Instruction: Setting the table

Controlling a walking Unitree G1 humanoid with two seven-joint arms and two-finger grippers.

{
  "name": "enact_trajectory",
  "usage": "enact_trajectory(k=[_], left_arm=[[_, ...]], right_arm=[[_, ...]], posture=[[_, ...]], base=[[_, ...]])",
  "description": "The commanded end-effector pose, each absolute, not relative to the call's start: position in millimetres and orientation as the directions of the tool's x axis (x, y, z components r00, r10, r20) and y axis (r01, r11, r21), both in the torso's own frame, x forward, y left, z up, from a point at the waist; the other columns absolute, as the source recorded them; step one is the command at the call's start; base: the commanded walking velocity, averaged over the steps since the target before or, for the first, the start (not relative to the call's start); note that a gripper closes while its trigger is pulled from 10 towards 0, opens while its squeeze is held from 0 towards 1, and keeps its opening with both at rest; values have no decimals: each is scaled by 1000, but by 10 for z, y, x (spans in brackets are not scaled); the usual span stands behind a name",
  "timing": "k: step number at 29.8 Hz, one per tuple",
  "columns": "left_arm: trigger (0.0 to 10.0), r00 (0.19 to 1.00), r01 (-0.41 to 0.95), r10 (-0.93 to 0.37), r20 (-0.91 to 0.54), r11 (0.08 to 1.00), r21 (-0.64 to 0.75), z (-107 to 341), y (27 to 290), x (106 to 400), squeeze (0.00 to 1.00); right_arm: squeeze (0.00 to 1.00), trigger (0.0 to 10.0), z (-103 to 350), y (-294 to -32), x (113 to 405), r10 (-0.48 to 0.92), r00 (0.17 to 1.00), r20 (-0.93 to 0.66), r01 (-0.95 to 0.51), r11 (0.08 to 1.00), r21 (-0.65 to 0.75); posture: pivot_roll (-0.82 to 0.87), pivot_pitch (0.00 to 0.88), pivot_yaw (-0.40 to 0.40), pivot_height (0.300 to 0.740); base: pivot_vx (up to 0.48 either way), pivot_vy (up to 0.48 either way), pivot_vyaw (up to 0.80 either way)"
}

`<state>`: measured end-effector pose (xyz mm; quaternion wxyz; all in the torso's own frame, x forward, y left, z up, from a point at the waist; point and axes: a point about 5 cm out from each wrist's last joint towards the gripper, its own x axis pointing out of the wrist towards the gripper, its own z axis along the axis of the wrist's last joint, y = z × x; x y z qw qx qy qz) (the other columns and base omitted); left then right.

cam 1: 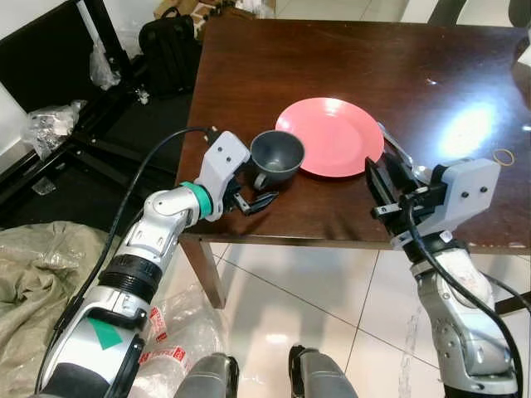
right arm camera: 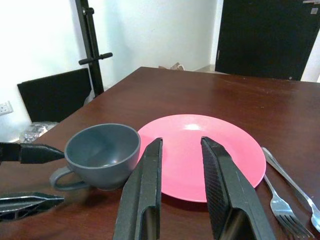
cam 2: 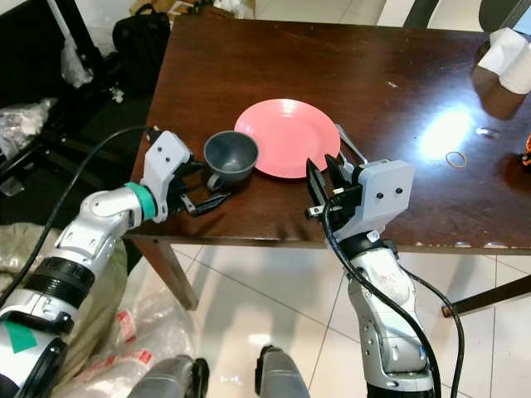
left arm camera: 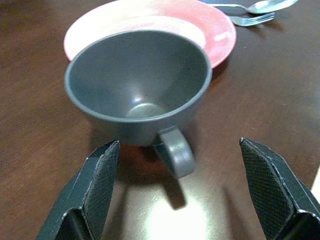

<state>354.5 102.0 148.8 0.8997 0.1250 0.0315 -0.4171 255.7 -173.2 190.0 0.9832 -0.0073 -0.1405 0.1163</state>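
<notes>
1. Grey cup (cam 1: 277, 155) upright on the dark table (cam 1: 332, 66), at the near left, rim touching or just overlapping the left edge of the pink plate (cam 1: 330, 136); handle turned toward the near edge, probably so it can be reached from the robot's side.
2. Left gripper (cam 1: 249, 192) just near of the cup, fingers spread wide on either side of the handle, touching nothing, holding nothing; reads as a fresh release or a lining-up to nudge the cup, which of the two cannot be told.
3. Fork (left arm camera: 251, 19) and spoon (left arm camera: 257, 6) side by side just right of the plate, handles pointing toward the far edge, laid as in a place setting.
4. Right gripper (cam 2: 325, 184) low at the near edge of the table, right of the plate's near rim, fingers slightly apart with a narrow gap, empty; seems parked out of the way.
5. Judged nearly set: plate central, cutlery right, cup left. Cup sits very close to the plate, so a small shift left may be wanted.
6. Risk: a careless push on the handle could tip the cup or ride it up onto the plate.
</notes>
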Motion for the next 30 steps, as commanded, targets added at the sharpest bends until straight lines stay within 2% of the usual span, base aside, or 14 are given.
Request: enact_trajectory(k=[1,11,12,14,21,22,23,24,25,27,28,30], left_arm=[[10000,651,758,-737,-179,621,200,1435,1035,3537,0],[9882,675,737,-715,-179,650,185,1368,1029,3541,0],[8824,680,733,-712,-175,656,181,1366,1025,3543,0],[7765,688,725,-705,-172,666,174,1354,1019,3547,0],[7765,691,723,-702,-171,670,167,1336,1002,3544,0],[6588,691,723,-703,-171,671,162,1320,981,3537,0],[3922,690,723,-703,-171,673,156,1306,963,3531,0],[3922,690,723,-703,-171,673,156,1306,963,3531,0],[2588,690,724,-703,-171,674,151,1294,949,3525,0],[2588,690,724,-703,-171,674,151,1294,949,3525,0],[118,692,722,-702,-171,676,147,1285,942,3524,0],[118,692,722,-702,-171,676,147,1285,942,3524,0]], right_arm=[[0,10000,1860,-1741,2549,224,939,262,-221,974,-42],[0,10000,1849,-1742,2552,219,940,263,-216,976,-40],[0,10000,1849,-1741,2552,219,939,264,-216,976,-40],[0,10000,1847,-1742,2547,218,940,264,-215,976,-40],[0,10000,1845,-1744,2545,216,940,263,-214,976,-39],[0,10000,1845,-1744,2545,216,940,263,-213,976,-39],[0,10000,1846,-1745,2545,215,940,263,-213,976,-38],[0,10000,1846,-1745,2545,215,940,263,-213,976,-38],[0,10000,1846,-1745,2545,215,940,263,-213,976,-38],[0,10000,1846,-1745,2545,215,940,263,-213,976,-38],[0,10000,1846,-1745,2546,215,940,263,-213,976,-38],[0,10000,1846,-1745,2546,215,940,263,-213,976,-38]], posture=[[8,77,67,740],[8,75,72,740],[7,74,72,740],[7,75,73,740],[7,76,74,740],[7,76,74,740],[8,76,72,740],[8,76,72,740],[8,76,72,740],[8,76,72,740],[9,76,70,740],[9,76,70,740]], base=[[0,0,0],[0,0,0],[0,0,0],[0,0,0],[0,0,0],[0,0,0],[0,0,0],[0,0,0],[0,0,0],[0,0,0],[0,0,0],[0,0,0]])
